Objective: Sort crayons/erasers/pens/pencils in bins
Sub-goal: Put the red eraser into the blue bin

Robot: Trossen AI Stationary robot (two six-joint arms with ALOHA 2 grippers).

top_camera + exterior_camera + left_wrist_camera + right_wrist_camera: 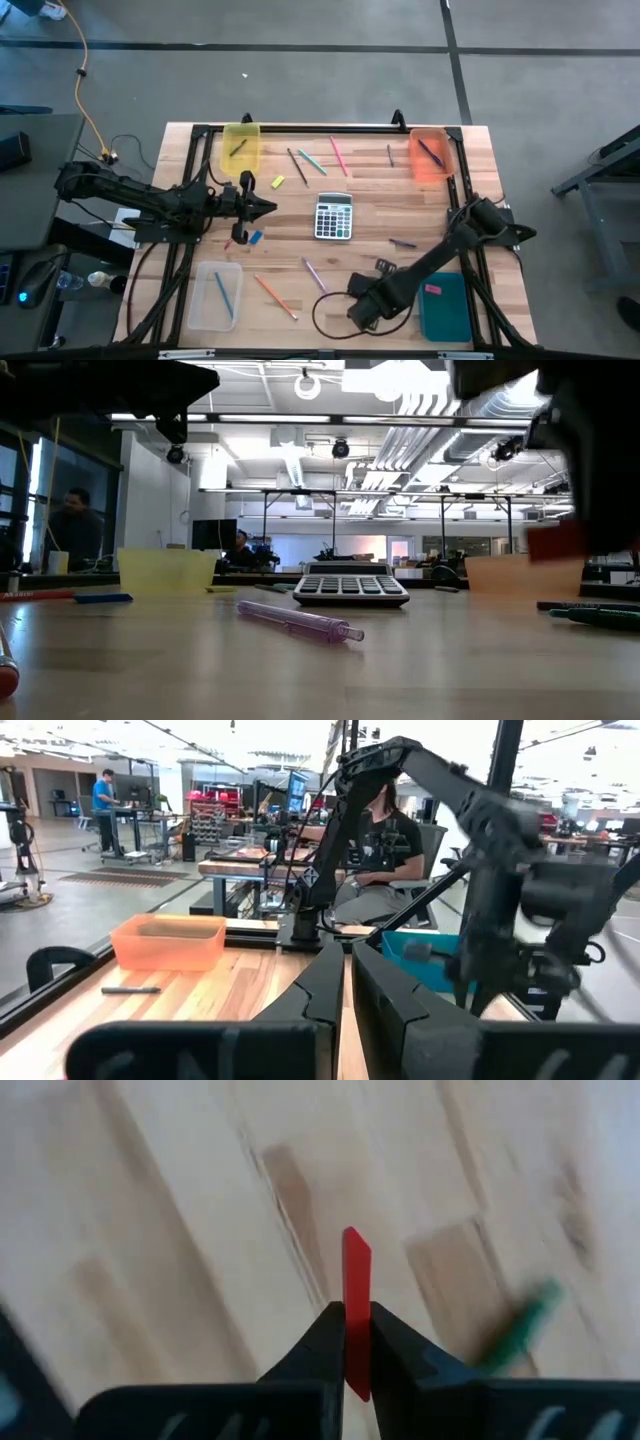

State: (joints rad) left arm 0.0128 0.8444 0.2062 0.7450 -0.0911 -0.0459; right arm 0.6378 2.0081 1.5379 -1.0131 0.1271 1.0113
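Right wrist view: right pincer (357,1342) clamps a red eraser (356,1295); left pincer (346,982) closed, empty

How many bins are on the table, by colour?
yellow bin: 1
orange bin: 1
clear bin: 1
teal bin: 1
Total: 4

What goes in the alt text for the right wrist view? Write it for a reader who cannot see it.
The right gripper is shut on a thin red eraser, held on edge between its two dark fingers above the pale wooden table. A blurred green stick lies on the wood off to one side.
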